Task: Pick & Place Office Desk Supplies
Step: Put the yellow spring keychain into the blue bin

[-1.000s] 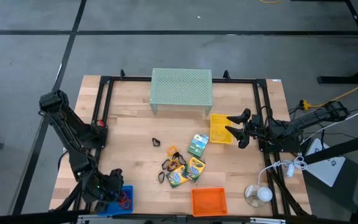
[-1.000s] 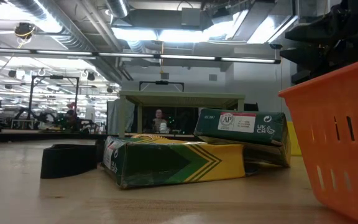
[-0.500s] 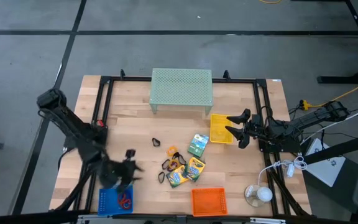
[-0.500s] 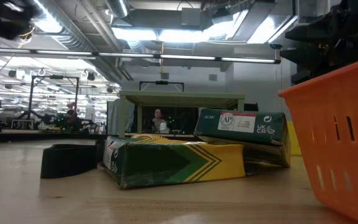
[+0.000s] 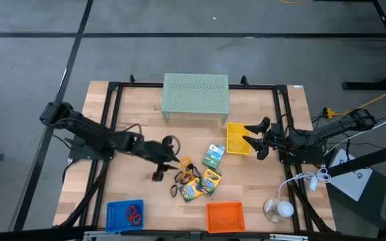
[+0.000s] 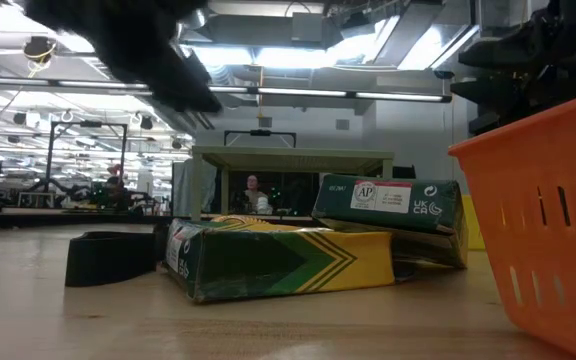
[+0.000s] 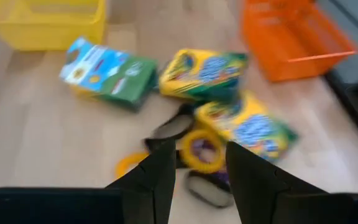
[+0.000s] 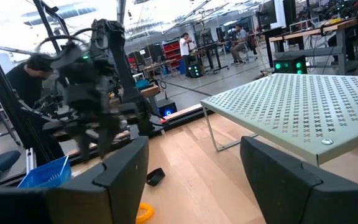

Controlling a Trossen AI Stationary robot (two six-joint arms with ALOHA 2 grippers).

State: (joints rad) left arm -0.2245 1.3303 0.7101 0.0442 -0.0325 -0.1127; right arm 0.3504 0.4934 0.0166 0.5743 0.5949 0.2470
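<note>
The office desk supplies lie in a loose pile at mid-table. Three crayon boxes (image 5: 213, 155), (image 5: 210, 181), (image 5: 189, 192) lie flat there. Beside them are an orange ring (image 5: 185, 162), more rings (image 5: 190, 174) and a black clip (image 5: 174, 191). My left gripper (image 5: 168, 163) hangs open just left of the pile. In the left wrist view a yellow ring (image 7: 204, 152) shows between its empty fingers (image 7: 160, 171). My right gripper (image 5: 256, 137) waits open beside the yellow bin (image 5: 238, 138), near the right edge.
A pale green mesh riser (image 5: 195, 97) stands at the far middle. A blue bin (image 5: 112, 215) with a red item (image 5: 135, 214) inside sits near left; an orange bin (image 5: 224, 215) near middle. A white lamp-like thing (image 5: 278, 209) lies near right. Bare wood lies between riser and pile.
My left gripper has swung from over the blue bin at the near left corner toward the table's middle, ending beside the pile of supplies, and has rolled on the way. The supplies and my right arm have kept still.
</note>
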